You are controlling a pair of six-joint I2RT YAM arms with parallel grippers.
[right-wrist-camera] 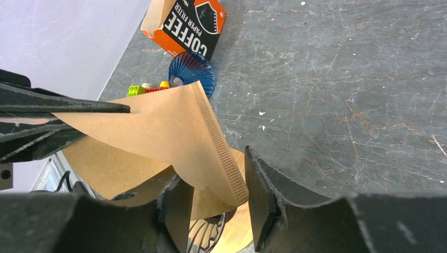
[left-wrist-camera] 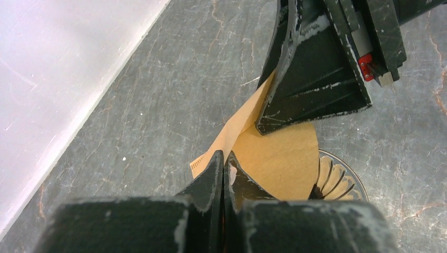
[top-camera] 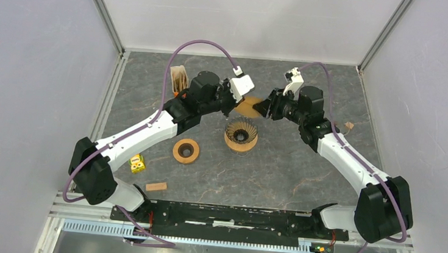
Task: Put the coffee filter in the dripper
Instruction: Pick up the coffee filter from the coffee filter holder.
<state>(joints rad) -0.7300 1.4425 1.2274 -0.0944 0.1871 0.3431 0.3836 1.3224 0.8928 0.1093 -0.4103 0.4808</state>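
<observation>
The brown paper coffee filter (top-camera: 249, 107) hangs in the air between both grippers, just behind the brown ribbed dripper (top-camera: 240, 135). My left gripper (left-wrist-camera: 224, 158) is shut on one corner of the filter (left-wrist-camera: 279, 158). My right gripper (right-wrist-camera: 219, 203) faces it with its jaws apart. The filter's crimped seam (right-wrist-camera: 224, 158) lies in the gap between the two fingers, not pinched. Part of the dripper's ribbed rim (right-wrist-camera: 211, 232) shows under the filter, and again in the left wrist view as the dripper (left-wrist-camera: 337, 176). The filter's layers have spread apart a little.
An orange and black coffee filter box (right-wrist-camera: 184, 23) stands at the back left, with a blue ribbed disc (right-wrist-camera: 192, 71) and small coloured blocks (right-wrist-camera: 147, 88) beside it. A brown ring (top-camera: 186, 151), a yellow block (top-camera: 137, 163) and a brown block (top-camera: 155, 186) lie front left.
</observation>
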